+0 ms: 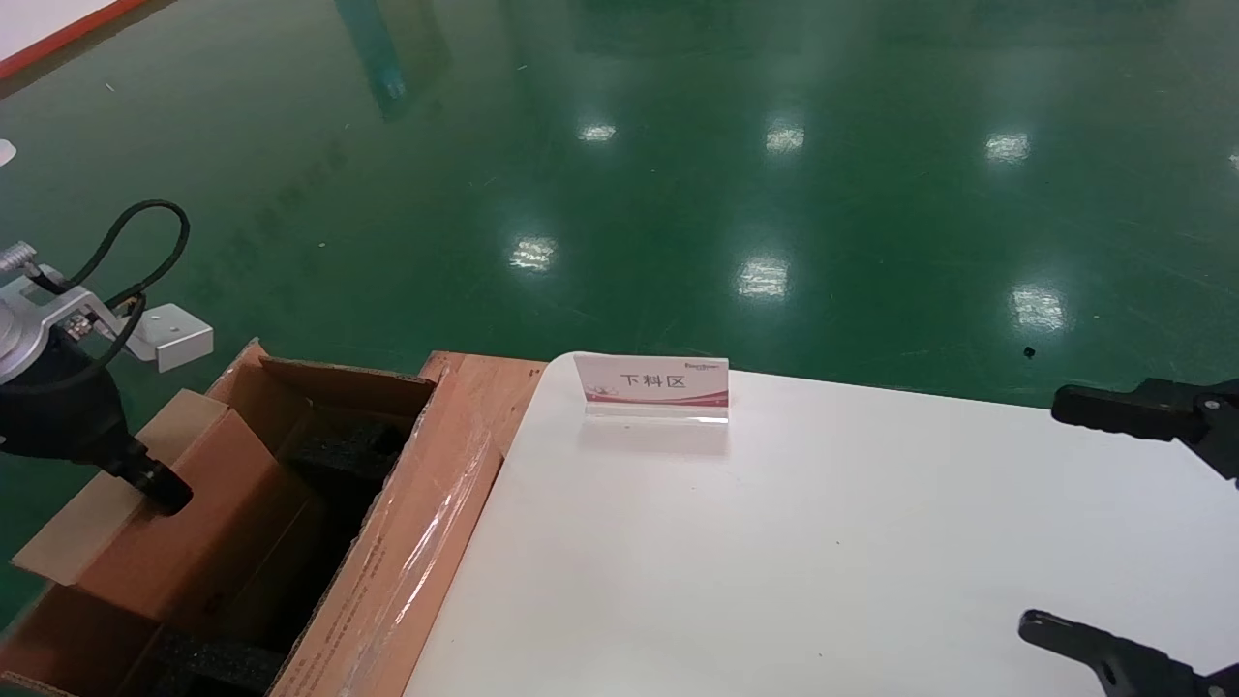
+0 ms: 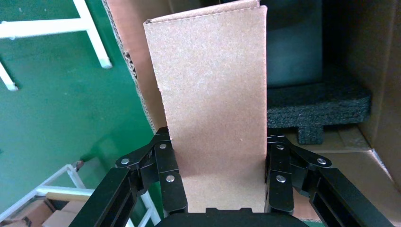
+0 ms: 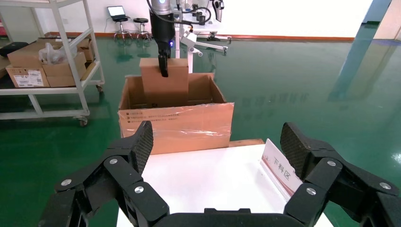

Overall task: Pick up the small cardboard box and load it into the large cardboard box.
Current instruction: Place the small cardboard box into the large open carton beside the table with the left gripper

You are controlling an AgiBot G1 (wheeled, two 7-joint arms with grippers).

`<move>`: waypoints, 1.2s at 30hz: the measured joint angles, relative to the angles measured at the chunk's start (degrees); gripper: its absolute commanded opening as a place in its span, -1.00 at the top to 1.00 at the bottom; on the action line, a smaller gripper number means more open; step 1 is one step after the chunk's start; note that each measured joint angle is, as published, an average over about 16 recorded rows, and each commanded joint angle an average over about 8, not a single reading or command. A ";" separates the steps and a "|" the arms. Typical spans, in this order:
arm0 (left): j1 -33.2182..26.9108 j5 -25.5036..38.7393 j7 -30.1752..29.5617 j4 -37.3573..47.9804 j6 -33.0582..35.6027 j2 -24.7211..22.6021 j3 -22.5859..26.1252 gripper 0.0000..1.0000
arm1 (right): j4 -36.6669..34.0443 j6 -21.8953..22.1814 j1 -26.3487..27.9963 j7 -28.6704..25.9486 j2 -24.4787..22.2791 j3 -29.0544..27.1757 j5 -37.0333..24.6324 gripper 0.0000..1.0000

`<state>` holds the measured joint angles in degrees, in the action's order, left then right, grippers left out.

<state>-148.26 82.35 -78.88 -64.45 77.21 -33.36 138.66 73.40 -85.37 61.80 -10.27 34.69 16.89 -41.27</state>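
My left gripper (image 1: 160,489) is shut on the small cardboard box (image 1: 184,523), a plain pinkish-brown carton held on end and partly lowered into the large cardboard box (image 1: 426,523), against its left side. In the left wrist view the jaws (image 2: 218,142) press both sides of the small box (image 2: 213,90), with black foam (image 2: 317,106) beside it inside the large box. In the right wrist view the small box (image 3: 165,80) stands up out of the large taped carton (image 3: 175,125). My right gripper (image 1: 1074,523) is open and empty over the table's right side, also shown in the right wrist view (image 3: 218,142).
A white table (image 1: 823,542) stands right of the large box, with a small sign (image 1: 650,385) at its far edge. The large box's taped flap (image 1: 387,600) lies along the table's left edge. A shelf cart with cartons (image 3: 47,61) stands beyond on the green floor.
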 measured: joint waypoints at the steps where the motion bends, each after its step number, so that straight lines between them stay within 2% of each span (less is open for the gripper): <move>1: 0.30 0.03 -0.01 0.20 -0.16 -0.13 0.04 1.00 | 0.00 0.00 0.00 0.00 0.00 0.00 0.00 -1.00; 22: 5.16 -0.60 1.62 6.34 -3.38 -1.15 0.17 1.00 | 0.00 0.03 0.02 0.04 -0.03 0.07 0.05 -1.00; 36: 8.59 -1.77 4.58 12.64 -5.88 -3.74 -0.73 1.00 | 0.00 0.05 0.03 0.06 -0.05 0.11 0.08 -1.00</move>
<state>-139.67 80.58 -74.29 -51.81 71.33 -37.10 137.93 73.40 -85.32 61.83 -10.21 34.64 17.01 -41.19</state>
